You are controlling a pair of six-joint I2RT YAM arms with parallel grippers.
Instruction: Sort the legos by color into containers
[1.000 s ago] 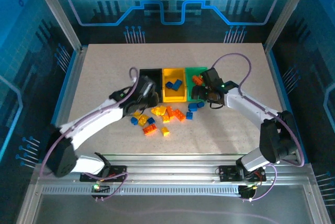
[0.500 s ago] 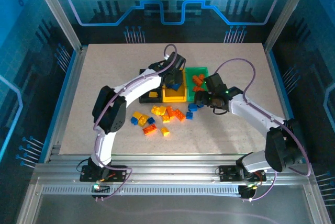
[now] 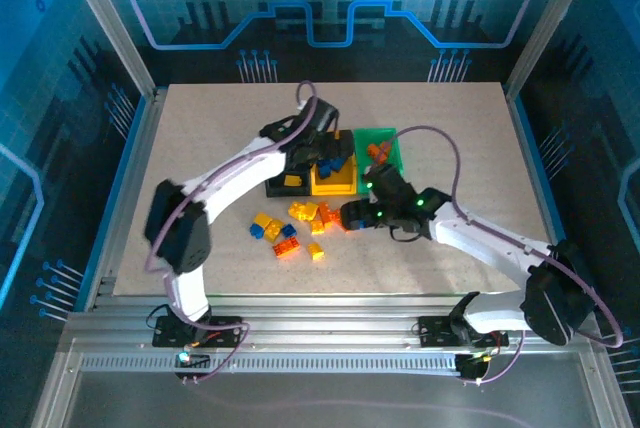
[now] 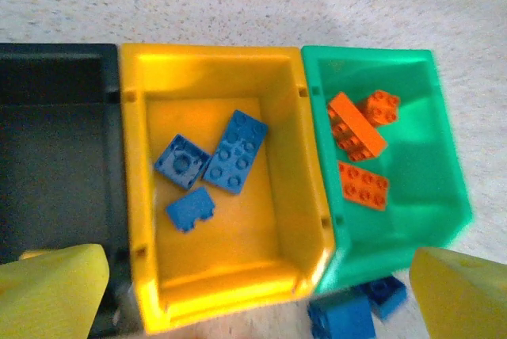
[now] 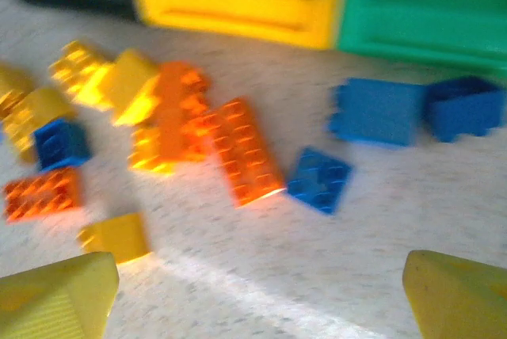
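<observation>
Your left gripper (image 4: 257, 291) gapes empty above the yellow bin (image 4: 135, 196), three blue legos (image 4: 214, 165) inside; right gripper (image 5: 253, 291), open and empty, hovers over the loose pile (image 5: 238, 157), centre-left. Most sorting remains.

In the left wrist view the black open-top plastic bin (image 4: 55, 157) runs off the left edge, two blue plastic bricks (image 4: 342, 317) by the green open-top plastic bin (image 4: 420, 188) are clipped at the bottom, and the yellow padded fingertips (image 4: 51, 287) of the left gripper (image 4: 253, 285) are cropped at the corners. The right wrist view is blurred, smearing the studs of the loose orange, yellow and blue plastic bricks (image 5: 198, 141), and its top edge cuts the yellow open-top plastic bin (image 5: 238, 18). From above, the white left arm (image 3: 240, 168) hides part of the black and yellow bins.
</observation>
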